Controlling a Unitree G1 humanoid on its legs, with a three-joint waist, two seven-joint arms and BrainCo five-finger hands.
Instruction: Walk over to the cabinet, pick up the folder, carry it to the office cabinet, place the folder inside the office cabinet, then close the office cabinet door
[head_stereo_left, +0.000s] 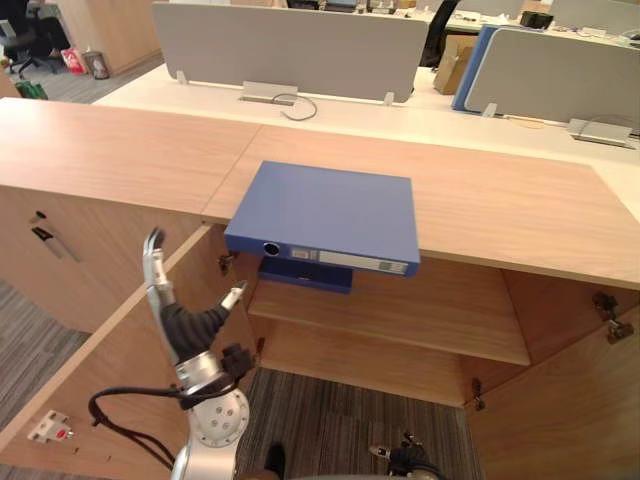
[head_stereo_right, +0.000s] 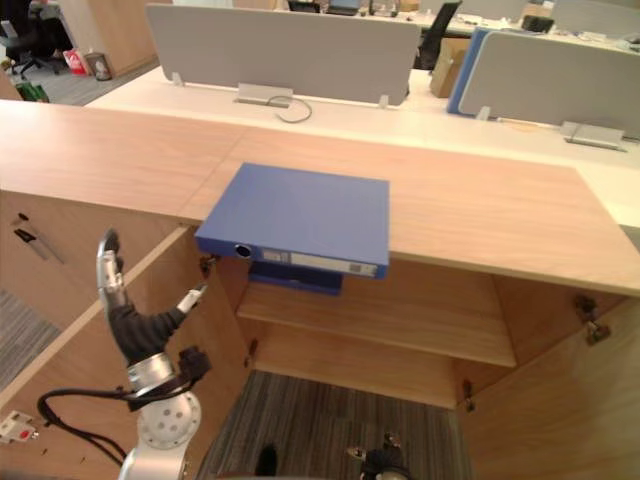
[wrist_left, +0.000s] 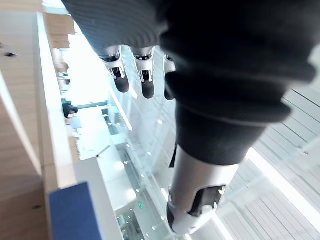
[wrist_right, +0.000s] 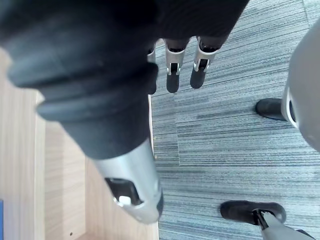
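Left hand (head_stereo_left: 190, 330) up in front of us, and we get a clear look: fingers (head_stereo_left: 153, 265) straight and pointing upward, thumb (head_stereo_left: 232, 296) splayed off to the side, nothing in its grasp. It hovers just before the left door (head_stereo_left: 100, 380), which stands swung wide toward us; whether it touches the wood we cannot tell.

Up on top of the cabinet (head_stereo_left: 130, 150) lies the folder (head_stereo_left: 325, 212), blue and flat. Its spine faces us, with a round finger hole at the left end and a pale label strip along it. Its near edge juts out over the front edge of the top, right above the open compartment. The hand sits below and to the left of the folder, well apart from it.

Just under that overhang we spot a darker blue item (head_stereo_left: 305, 274) at the left end of the shelf (head_stereo_left: 420, 315) inside; what it is we cannot tell. The right door (head_stereo_left: 570, 410) is swung open too. Beyond the cabinet runs a pale desk (head_stereo_left: 200, 95) with grey dividers (head_stereo_left: 290, 45) standing on it.

From the left wrist we look past those straight fingers and catch a blue corner of the folder.

Right hand (wrist_right: 176, 75) now: hanging low, fingers straight and relaxed, pointing down at the grey carpet (wrist_right: 240, 115). It holds nothing, and a wooden panel (wrist_right: 20, 165) stands beside it.
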